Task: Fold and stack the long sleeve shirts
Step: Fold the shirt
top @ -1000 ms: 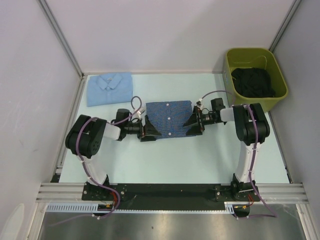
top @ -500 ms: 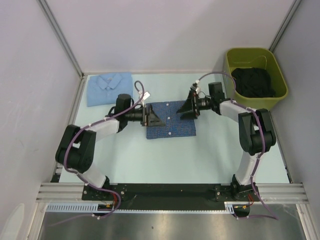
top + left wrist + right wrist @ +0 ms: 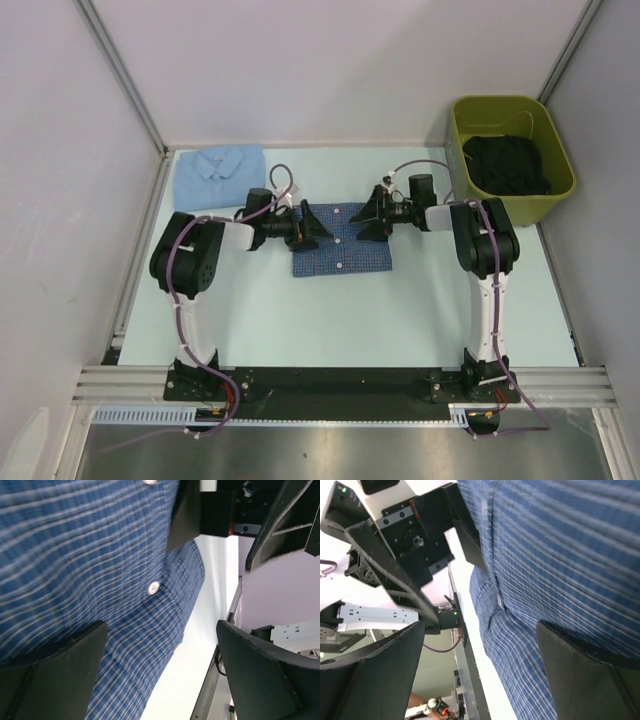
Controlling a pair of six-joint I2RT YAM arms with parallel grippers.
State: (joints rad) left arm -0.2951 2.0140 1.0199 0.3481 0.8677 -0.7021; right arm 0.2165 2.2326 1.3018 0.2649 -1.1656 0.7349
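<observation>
My left pincer (image 3: 313, 228) and right pincer (image 3: 366, 218) both gape wide, holding nothing, over the middle of the checked blue shirt (image 3: 342, 250). It lies folded square mid-table (image 3: 440, 310), its white buttons (image 3: 153, 587) showing. The pale blue shirt (image 3: 220, 177) lies folded far left.

This looks like a robotics lab cell: plain white panel walls (image 3: 300, 70) in aluminium posts (image 3: 120, 75), a pale table (image 3: 400, 310), and a left arm (image 3: 188, 262) and right arm (image 3: 487, 245) bolted by a metal rail (image 3: 120, 383).
</observation>
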